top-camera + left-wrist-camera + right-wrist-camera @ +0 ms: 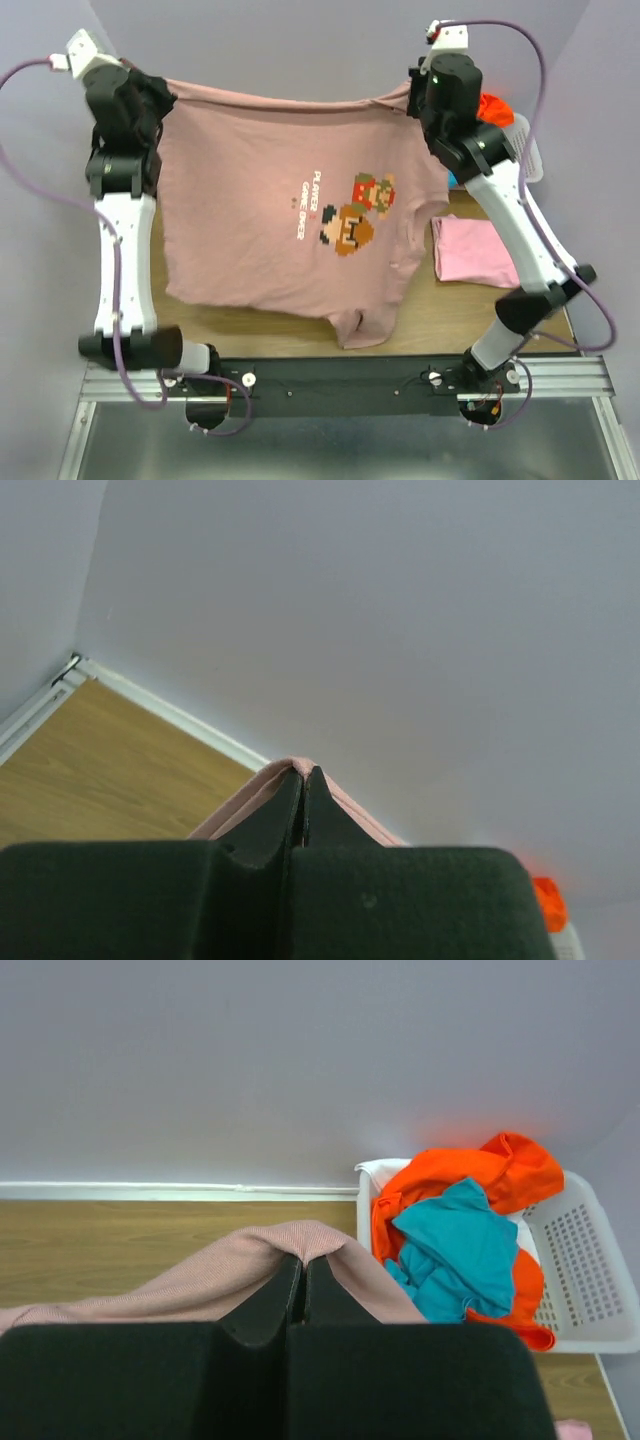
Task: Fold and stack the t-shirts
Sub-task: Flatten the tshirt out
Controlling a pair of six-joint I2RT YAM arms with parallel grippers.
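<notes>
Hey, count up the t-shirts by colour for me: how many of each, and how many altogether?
dusty rose shirt, held up spread out: 1
light pink shirt, folded on the table: 1
orange shirt, in the basket: 1, as far as shows
teal shirt, in the basket: 1
white shirt, in the basket: 1
Total: 5

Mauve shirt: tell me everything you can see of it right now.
The mauve shirt is soft, cotton-like, with a pixel-art game print and white lettering turned sideways. It hangs spread, its top edge stretched between the left pincer and right pincer, both shut on it. Its lower part, with a sleeve, drapes toward the table; contact there is unclear.
</notes>
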